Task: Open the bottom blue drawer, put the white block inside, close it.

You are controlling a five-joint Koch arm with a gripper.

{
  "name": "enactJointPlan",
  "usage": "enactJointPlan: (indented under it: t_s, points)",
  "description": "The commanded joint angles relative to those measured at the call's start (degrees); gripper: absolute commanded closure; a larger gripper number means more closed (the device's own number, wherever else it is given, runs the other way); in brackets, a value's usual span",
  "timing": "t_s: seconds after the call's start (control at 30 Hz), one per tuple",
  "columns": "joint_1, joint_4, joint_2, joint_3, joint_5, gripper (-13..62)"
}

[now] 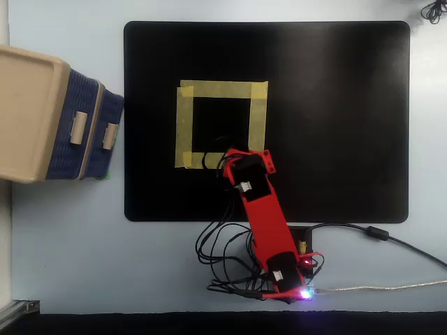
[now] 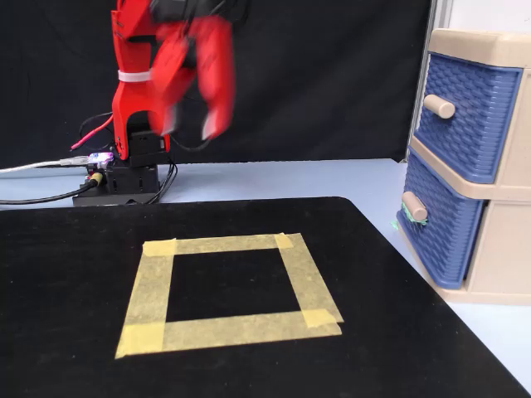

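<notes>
In the fixed view, a square outline of yellow masking tape (image 2: pixel 226 289) lies nearest the camera, stuck flat on a black mat (image 2: pixel 66 332) that covers most of the pale blue table (image 2: pixel 290 178). The patch inside the tape is bare black mat.

To the right in that view, just off the mat's edge, stands the beige cabinet (image 2: pixel 506 240). The bottom blue drawer (image 2: pixel 444 228) sits slightly proud of the frame, though from this angle I cannot tell whether it is pulled open or simply shaped that way; its small beige handle (image 2: pixel 413 206) points toward the mat. Above it the upper blue drawer (image 2: pixel 465 112) looks pushed in. The overhead view shows the bottom blue drawer (image 1: pixel 106 139) reaching further toward the mat than the upper blue drawer (image 1: pixel 75 125).

Further back, the red arm (image 2: pixel 133 75) rises from its base (image 2: pixel 116 178) at the far edge of the mat, with cables (image 2: pixel 41 166) trailing off to the left. The gripper (image 2: pixel 189 124) hangs in the air above the mat, motion-blurred, its two red fingers (image 2: pixel 217 75) spread apart with a clear gap and nothing between them. From overhead the red arm (image 1: pixel 262 209) leans over the near edge of the tape square (image 1: pixel 220 125).

The white block shows in neither view.
</notes>
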Motion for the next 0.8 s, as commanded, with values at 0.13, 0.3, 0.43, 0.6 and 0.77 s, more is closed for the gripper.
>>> enactJointPlan:
  t_s: [0.13, 0.3, 0.43, 0.6, 0.77]
  points:
    - [20.04, -11.69, 19.78, 34.89, 38.32, 15.6]
    - [24.52, -27.07, 33.75, 64.60, 47.11, 15.3]
    - [24.70, -27.60, 39.37, 75.85, 46.85, 15.4]
    - [24.79, -19.86, 39.37, 76.29, 46.67, 14.6]
    - [24.70, -20.13, 39.37, 76.11, 46.93, 14.9]
